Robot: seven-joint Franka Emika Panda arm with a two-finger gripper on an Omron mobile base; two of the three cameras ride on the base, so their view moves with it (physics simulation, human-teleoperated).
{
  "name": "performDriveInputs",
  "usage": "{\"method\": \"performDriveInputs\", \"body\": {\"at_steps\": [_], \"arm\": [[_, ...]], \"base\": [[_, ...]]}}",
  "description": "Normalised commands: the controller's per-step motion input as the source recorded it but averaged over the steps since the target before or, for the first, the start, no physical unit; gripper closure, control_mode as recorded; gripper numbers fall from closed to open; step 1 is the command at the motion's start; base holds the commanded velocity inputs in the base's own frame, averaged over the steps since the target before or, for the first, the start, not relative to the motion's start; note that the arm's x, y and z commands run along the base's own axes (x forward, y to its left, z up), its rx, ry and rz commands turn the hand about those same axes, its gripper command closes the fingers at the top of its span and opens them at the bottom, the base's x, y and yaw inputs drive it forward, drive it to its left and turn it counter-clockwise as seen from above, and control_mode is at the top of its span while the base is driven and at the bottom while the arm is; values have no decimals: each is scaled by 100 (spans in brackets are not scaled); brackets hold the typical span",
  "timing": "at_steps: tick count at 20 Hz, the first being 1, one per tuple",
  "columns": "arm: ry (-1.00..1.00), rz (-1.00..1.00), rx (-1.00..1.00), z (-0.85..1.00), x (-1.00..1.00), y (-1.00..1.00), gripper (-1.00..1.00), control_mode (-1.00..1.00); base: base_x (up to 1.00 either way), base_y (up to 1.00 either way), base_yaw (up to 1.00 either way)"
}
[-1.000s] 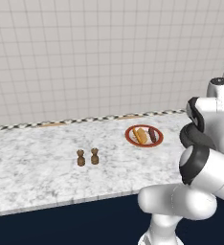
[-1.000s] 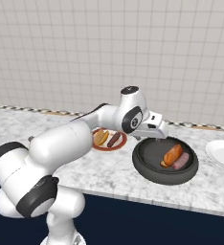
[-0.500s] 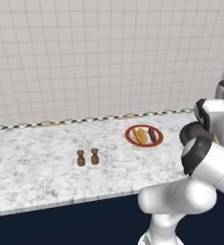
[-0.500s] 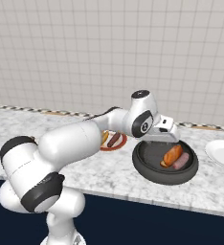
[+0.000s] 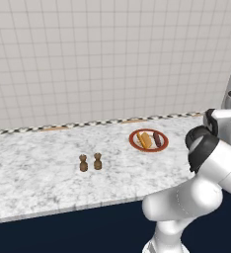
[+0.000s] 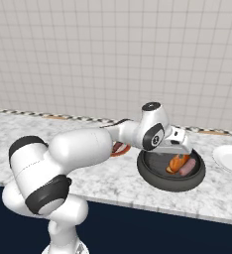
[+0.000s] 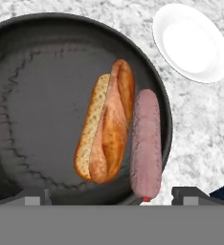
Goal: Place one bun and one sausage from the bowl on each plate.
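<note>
The dark bowl [image 7: 37,95] holds an orange-tan bun [image 7: 106,122] with a pinkish-brown sausage [image 7: 146,143] touching its right side. My gripper [image 7: 111,196] hangs open just above them, one fingertip [image 7: 35,195] far out on either side, gripping nothing. From the right base view, the gripper [image 6: 179,151] hovers over the bowl [image 6: 152,173], above its bun [image 6: 178,161] and sausage [image 6: 187,167]. The white plate [image 7: 190,42] [image 6: 231,158] is bare. The red-rimmed plate [image 5: 135,143] carries a bun [image 5: 145,140] and a sausage [image 5: 157,139].
Two small brown shakers [image 5: 90,162] stand on the marble counter [image 5: 38,173] left of the red-rimmed plate. A tiled wall [image 5: 88,59] backs the counter. The bowl sits near the counter's front edge, with the white plate to its right.
The hand has swung right, away from the red-rimmed plate, and dropped lower over the bowl. The jaws stayed open. Nothing on the counter moved.
</note>
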Motion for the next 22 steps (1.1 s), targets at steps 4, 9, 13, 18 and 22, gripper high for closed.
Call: {"method": "performDriveInputs", "body": {"at_steps": [4, 9, 13, 18, 22], "arm": [[0, 0, -4, -23, 0, 0, -100, -100], [0, 0, -9, -28, 0, 0, -100, -100], [0, 0, -5, -14, 0, 0, -100, -100], [0, 0, -2, -2, 1, 0, -100, -100], [0, 0, -1, 0, 5, -4, -100, -100]], "base": [[0, 0, 0], [0, 0, 0], [0, 0, 0], [0, 0, 0], [0, 0, 0]]}}
